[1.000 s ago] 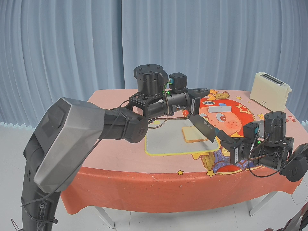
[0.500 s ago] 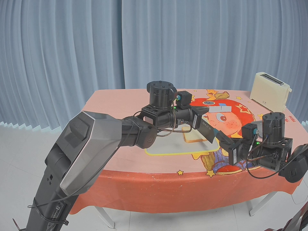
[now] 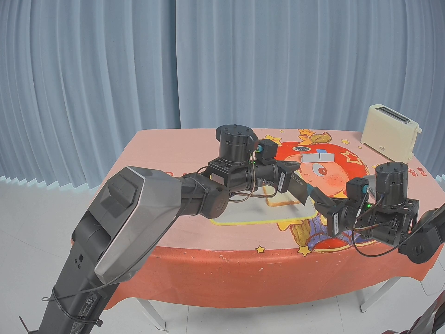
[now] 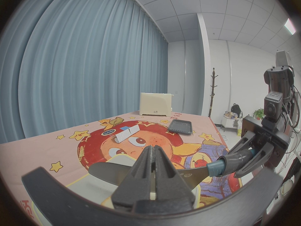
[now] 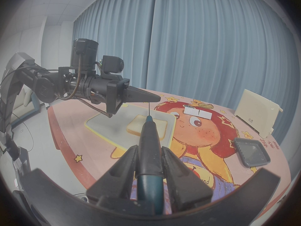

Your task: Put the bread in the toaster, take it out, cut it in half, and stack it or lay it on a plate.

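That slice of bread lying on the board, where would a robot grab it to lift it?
By two opposite crust edges, straight down from above. The bread lies flat and thin on the cutting board, so only its sides offer a hold. The knife and the left gripper hang over it and would likely have to clear first.

We see the knife (image 3: pixel 299 190) w/ a dull grey metal blade, satin not mirror; handle smooth, dark, plastic-looking. Toaster (image 3: pixel 390 132), right edge of frame: cream plastic, smooth, slight sheen. Tablecloth (image 3: pixel 232 265): printed cloth, matt. Cutting mat (image 3: pixel 241 213), centre: pale, smooth, matt. Bread (image 5: pixel 147 127): porous crumb, tan crust. Tray (image 5: pixel 251 152): dark, semi-gloss. Curtain (image 3: pixel 92 70), upper frame: pleated cloth. Left gripper (image 4: pixel 153 160) & right gripper (image 5: pixel 150 153): matt black, plastic-looking.
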